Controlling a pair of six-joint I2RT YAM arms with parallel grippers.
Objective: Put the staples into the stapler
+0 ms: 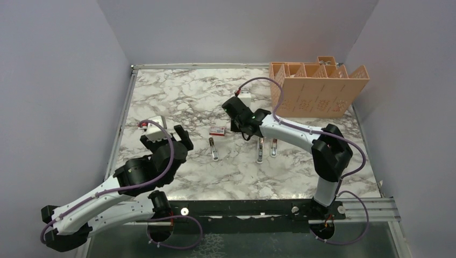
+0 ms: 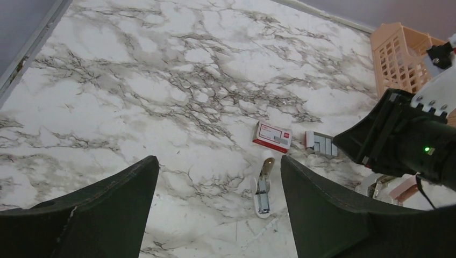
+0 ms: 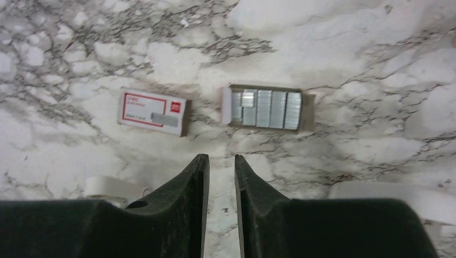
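Observation:
A small white stapler (image 1: pixel 214 149) lies on the marble table; in the left wrist view (image 2: pixel 262 188) its metal channel faces up. The red-and-white staple box (image 1: pixel 218 129) lies just beyond it and also shows in the wrist views (image 2: pixel 272 135) (image 3: pixel 152 112). The grey tray of silvery staples (image 3: pixel 266 107) lies right of the box (image 2: pixel 321 143). My right gripper (image 1: pixel 242 124) hovers over the tray; its jaws (image 3: pixel 221 157) stand a narrow gap apart and hold nothing. My left gripper (image 1: pixel 168 138) is wide open and empty (image 2: pixel 219 161), left of the stapler.
Two more small staplers (image 1: pixel 260 150) (image 1: pixel 273 148) lie right of the first, under the right arm. An orange slotted organizer (image 1: pixel 317 88) stands at the back right. Grey walls enclose the table on three sides.

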